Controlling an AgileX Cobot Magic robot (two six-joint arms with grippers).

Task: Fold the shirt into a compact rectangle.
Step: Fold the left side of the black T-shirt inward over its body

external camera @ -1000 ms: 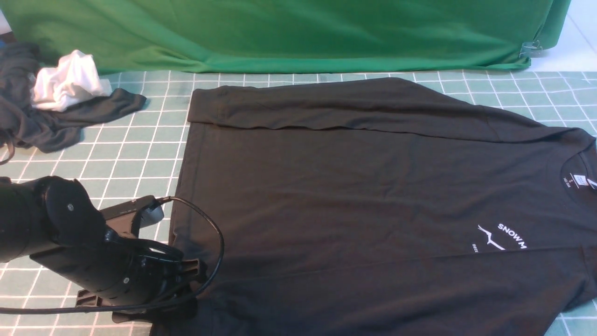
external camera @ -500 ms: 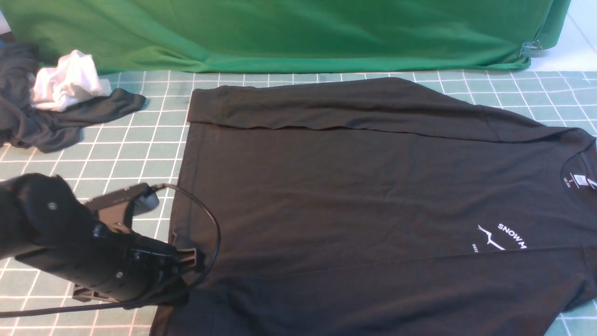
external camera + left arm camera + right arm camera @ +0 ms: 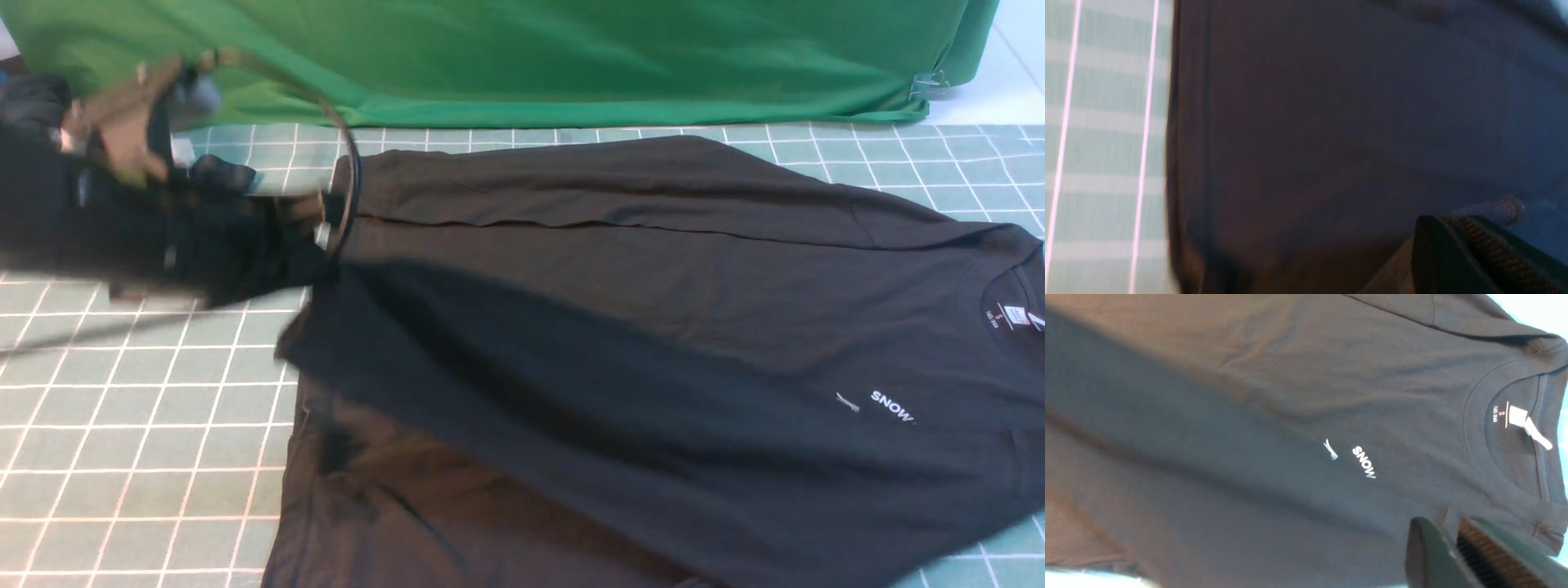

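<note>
The black shirt [image 3: 637, 327] lies spread on the grid mat, collar to the right, with its white neck label [image 3: 1015, 314] showing. My left gripper [image 3: 322, 233], blurred and raised near the shirt's far left corner, is shut on the near sleeve, whose end [image 3: 1502, 209] sticks out past the closed jaws [image 3: 1447, 222]. The lifted flap slants across the shirt body and covers part of the "SNOW" print [image 3: 891, 406]. In the right wrist view my right gripper [image 3: 1447, 522] stands at the near shoulder, jaws almost together with nothing between them. It is out of the front view.
A green backdrop cloth [image 3: 522, 57] hangs along the far edge, held by a metal clip [image 3: 931, 82] at the right. The green grid mat [image 3: 147, 425] is bare left of the shirt. A dark garment [image 3: 220, 173] lies at the far left, mostly behind my left arm.
My left gripper closed at the shirt's near left corner, then swung up and away, dragging the sleeve and near flap over the body. The print is now partly covered.
</note>
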